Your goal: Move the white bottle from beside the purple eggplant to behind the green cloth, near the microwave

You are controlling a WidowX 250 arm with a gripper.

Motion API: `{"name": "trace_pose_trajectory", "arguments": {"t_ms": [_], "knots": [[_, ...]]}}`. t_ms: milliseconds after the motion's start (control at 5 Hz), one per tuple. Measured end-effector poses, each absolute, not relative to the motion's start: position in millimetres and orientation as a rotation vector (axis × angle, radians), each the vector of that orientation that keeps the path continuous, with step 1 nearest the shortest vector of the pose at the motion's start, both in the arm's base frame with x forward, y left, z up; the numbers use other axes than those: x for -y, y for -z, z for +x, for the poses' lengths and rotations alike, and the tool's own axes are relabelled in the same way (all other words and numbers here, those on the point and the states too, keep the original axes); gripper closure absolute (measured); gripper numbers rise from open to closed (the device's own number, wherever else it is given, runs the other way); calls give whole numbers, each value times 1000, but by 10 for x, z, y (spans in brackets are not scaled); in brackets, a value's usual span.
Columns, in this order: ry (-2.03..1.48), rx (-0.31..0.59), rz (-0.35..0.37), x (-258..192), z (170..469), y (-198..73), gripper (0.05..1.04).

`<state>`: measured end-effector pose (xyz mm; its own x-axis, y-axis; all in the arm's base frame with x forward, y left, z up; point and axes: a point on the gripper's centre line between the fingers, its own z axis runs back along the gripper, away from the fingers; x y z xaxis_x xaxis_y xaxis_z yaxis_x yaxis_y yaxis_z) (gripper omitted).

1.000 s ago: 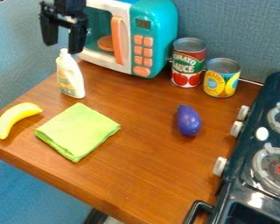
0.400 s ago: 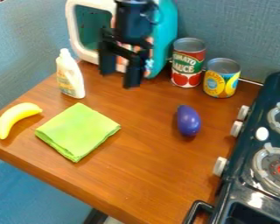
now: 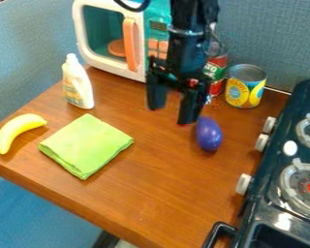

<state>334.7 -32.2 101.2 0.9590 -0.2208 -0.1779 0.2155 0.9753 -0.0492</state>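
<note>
Brown counter | eggplant: purple, oval (rather plump) | fingers parted, nearby

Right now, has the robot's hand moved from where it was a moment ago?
Yes, the hand has moved right across the picture, away from the white bottle.

A brown wooden tabletop spread out beneath the gripper.
Just beside the gripper, on the view's right, lay a purple eggplant; beyond it stood a yellow-labelled can and, partly hidden behind the gripper, a red-and-green-labelled can. Behind the gripper, toward the left, stood a toy microwave. Left of the gripper were an upright white bottle, a folded green cloth and, farthest out, a yellow banana.
</note>
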Motion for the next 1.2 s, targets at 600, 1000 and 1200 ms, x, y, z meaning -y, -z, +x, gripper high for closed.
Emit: {"name": "trace_pose_trajectory", "arguments": {"t_ms": [600, 1000, 1200], "knots": [[226, -260, -2, 341, 3381, -943, 83], [226, -261, -2, 341, 3381, -938, 83], [226, -260, 0, 339, 3382, -943, 83]]}}
